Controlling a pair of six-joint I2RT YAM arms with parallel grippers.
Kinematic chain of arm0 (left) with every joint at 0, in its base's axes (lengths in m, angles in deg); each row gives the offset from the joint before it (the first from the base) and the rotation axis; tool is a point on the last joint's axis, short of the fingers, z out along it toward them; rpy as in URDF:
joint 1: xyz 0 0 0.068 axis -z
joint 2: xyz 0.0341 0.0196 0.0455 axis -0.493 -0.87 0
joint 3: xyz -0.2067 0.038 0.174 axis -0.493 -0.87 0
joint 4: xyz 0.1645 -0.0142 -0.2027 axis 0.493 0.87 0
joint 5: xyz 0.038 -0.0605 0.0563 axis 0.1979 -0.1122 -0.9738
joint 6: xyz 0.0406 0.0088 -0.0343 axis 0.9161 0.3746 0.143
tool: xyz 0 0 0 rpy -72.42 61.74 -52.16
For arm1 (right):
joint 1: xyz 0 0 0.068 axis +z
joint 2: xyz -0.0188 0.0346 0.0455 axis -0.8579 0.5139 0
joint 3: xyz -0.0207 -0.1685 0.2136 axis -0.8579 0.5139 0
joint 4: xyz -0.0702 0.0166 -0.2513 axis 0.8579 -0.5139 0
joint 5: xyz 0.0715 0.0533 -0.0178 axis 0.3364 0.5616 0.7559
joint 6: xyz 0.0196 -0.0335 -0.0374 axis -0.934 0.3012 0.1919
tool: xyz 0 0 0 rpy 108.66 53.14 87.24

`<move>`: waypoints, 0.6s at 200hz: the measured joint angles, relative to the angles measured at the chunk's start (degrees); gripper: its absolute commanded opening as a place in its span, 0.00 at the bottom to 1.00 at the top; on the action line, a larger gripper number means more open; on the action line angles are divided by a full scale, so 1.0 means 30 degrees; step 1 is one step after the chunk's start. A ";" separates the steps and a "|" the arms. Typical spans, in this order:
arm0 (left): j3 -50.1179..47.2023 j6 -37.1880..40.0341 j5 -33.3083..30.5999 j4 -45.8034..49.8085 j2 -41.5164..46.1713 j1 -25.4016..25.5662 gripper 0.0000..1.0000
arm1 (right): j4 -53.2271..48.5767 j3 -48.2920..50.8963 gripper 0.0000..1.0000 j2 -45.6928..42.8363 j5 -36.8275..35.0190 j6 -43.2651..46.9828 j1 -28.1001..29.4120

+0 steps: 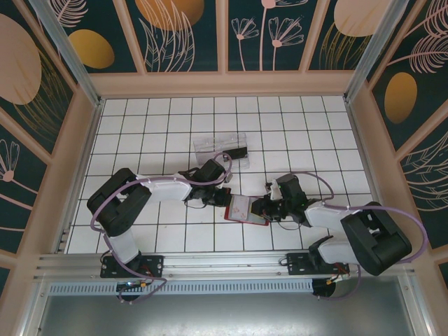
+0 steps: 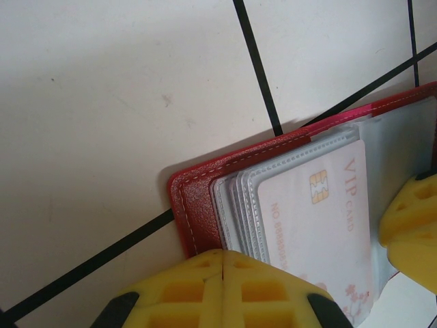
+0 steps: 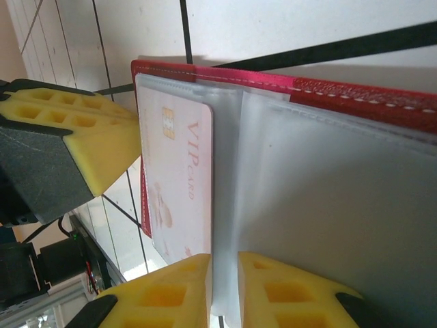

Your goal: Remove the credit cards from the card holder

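Beyond the left claw (image 2: 222, 263), a clear tray (image 1: 210, 145) sits on the white tiled table (image 1: 140, 126) and holds a dark card (image 1: 238, 152), well apart from both claws. The left claw's fingers are pressed together, with their tips at the cover edge of the open red card holder (image 1: 245, 208). A pale VIP card (image 3: 179, 178) lies in a clear sleeve (image 3: 328, 205) between the claws. The right claw (image 3: 224, 266), its fingers still partly open, straddles a sleeve leaf of the card holder just beside that card.
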 measured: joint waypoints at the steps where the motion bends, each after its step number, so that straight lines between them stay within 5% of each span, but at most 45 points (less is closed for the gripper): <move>1: 0.0000 0.0007 0.0000 0.0000 0.0000 0.0000 0.00 | 0.0007 0.0000 0.19 0.0007 0.0015 0.0000 0.0000; 120: 0.0000 0.0000 -0.0007 0.0015 0.0000 0.0000 0.00 | 0.0342 -0.0379 0.19 0.0430 0.0306 0.0007 0.0000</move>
